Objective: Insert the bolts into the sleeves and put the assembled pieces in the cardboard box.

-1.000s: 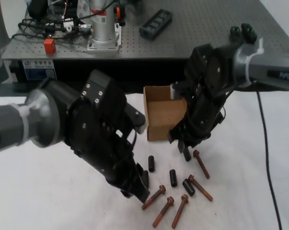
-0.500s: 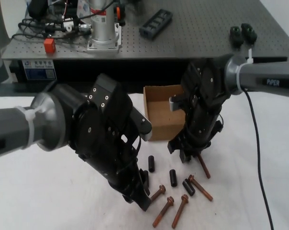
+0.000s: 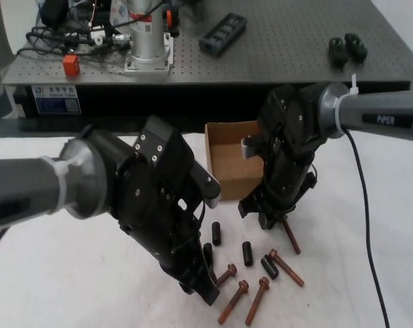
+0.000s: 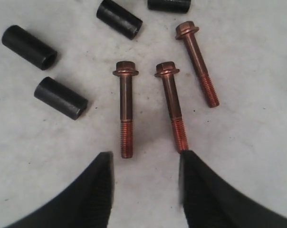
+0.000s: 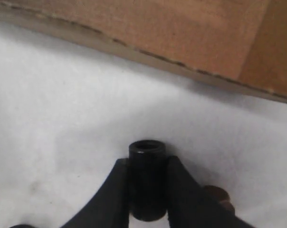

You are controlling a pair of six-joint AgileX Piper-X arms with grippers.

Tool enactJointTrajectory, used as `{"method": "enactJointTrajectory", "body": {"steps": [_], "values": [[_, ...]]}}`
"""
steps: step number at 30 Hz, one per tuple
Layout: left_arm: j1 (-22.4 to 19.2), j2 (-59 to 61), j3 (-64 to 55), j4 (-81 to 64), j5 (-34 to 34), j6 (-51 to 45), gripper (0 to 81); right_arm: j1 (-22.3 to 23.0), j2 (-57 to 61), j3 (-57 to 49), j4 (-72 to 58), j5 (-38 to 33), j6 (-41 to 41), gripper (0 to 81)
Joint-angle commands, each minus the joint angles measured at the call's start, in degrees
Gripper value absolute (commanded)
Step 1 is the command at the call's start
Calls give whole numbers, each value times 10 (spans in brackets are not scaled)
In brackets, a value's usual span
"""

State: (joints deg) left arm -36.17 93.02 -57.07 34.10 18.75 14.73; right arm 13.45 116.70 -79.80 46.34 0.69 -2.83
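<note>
Behind the white, matte table [image 3: 70, 273] lies a grey perforated metal plate [image 3: 295, 41]. Just beside the brown cardboard box [image 3: 228, 164], the right gripper [image 5: 147, 165] is clamped on a smooth black cylindrical sleeve [image 5: 147, 192]. The left gripper [image 4: 146, 159] hangs with its fingers apart over copper-coloured, flanged, threaded bolts [image 4: 126, 109] lying beside loose sleeves [image 4: 61, 98].

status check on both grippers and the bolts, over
Left gripper open, hovering over three bolts. Right gripper shut on a sleeve, beside the cardboard box. Loose sleeves lie next to the bolts.
</note>
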Motion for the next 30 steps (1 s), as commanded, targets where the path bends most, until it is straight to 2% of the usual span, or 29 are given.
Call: {"method": "enactJointTrajectory", "body": {"steps": [1,3,9,16,22,30], "values": [[-3,30,-13,-7,10,13,321,0,4,-6,-5,-7,-9,46],[-3,43,-22,-7,10,24,321,-2,2,-6,-7,-7,-9,0],[-17,87,-76,15,10,36,321,-15,-42,-2,-20,-70,-10,18],[-48,145,-158,104,-6,55,321,-30,-143,-2,-5,-73,-9,18],[-73,184,-193,110,-6,47,321,-35,-197,-2,13,-73,-7,18],[-83,234,-237,157,-48,7,321,-40,-237,13,17,-73,-7,18]]}}
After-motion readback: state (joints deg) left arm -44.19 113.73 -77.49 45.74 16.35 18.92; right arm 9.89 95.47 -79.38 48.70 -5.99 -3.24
